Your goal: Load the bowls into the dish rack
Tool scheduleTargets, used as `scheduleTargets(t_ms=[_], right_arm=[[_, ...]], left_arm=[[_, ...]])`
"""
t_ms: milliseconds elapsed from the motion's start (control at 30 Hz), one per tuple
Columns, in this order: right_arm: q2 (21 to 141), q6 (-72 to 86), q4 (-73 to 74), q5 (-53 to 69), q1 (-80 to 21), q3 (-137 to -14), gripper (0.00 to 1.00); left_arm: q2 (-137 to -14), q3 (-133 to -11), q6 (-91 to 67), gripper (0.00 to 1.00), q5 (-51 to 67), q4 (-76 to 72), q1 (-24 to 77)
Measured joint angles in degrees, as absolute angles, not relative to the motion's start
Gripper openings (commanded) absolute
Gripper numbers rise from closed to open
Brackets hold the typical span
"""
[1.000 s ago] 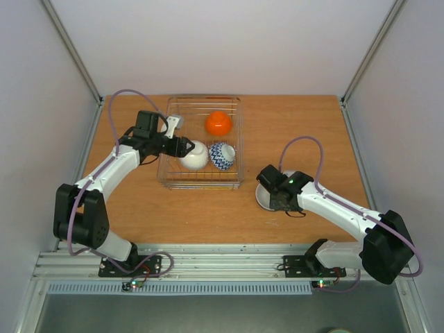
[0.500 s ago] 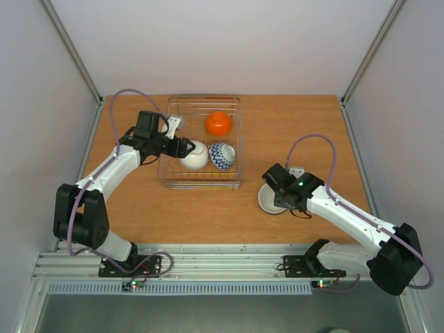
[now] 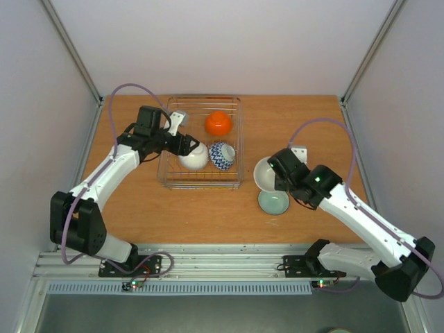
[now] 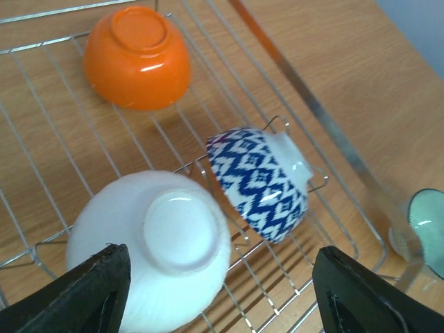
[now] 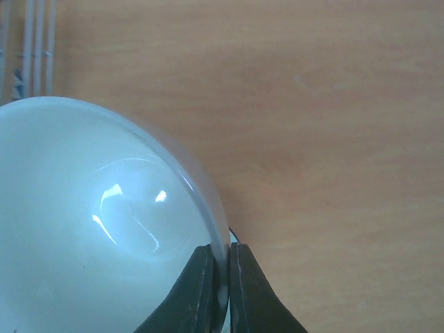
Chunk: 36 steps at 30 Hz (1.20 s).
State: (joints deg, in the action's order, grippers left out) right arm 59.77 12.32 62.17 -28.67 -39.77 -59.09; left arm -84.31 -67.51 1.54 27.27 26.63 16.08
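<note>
The dish rack (image 3: pixel 204 98) holds three bowls. An orange one (image 3: pixel 218 123) (image 4: pixel 137 57) lies upside down at the back. A blue-white zigzag one (image 3: pixel 222 155) (image 4: pixel 260 177) leans on tines, and a plain white one (image 3: pixel 193 156) (image 4: pixel 149 246) sits base-up beside it. My left gripper (image 3: pixel 187 145) (image 4: pixel 222 291) hangs open over the white bowl without touching it. My right gripper (image 3: pixel 281 182) (image 5: pixel 222 263) is shut on the rim of a pale whitish bowl (image 3: pixel 263 173) (image 5: pixel 97 229), held tilted above the table. A pale grey-green bowl (image 3: pixel 274 202) (image 4: pixel 430 229) rests on the table below it.
The rack's right wire wall (image 4: pixel 326 125) stands between the racked bowls and the right arm. A small white camera mount sits behind the right gripper. Walls and slanted metal posts close off the wooden table (image 3: pixel 312 118) on three sides.
The right gripper shut on the upper bowl's rim and lifted it up and back, leaving the grey-green bowl on the table. The left gripper barely moved.
</note>
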Motion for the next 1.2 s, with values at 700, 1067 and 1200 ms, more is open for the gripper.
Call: scheduleTargets(t_ms=[700, 1067, 1200], right_arm=[[90.2, -4.6, 44.8, -24.6, -43.6, -86.9, 0.01], [94.7, -7.8, 44.4, -25.7, -48.4, -92.1, 0.01], [94.7, -8.3, 44.6, -26.7, -49.3, -92.4, 0.01]], left_arm=[[-82.1, -67.9, 4.8, 0.75, 46.5, 30.4, 17.8], [-82.1, -67.9, 5.0, 0.65, 45.2, 31.1, 17.6], [-82.3, -67.9, 5.0, 0.62, 44.4, 31.2, 17.6]])
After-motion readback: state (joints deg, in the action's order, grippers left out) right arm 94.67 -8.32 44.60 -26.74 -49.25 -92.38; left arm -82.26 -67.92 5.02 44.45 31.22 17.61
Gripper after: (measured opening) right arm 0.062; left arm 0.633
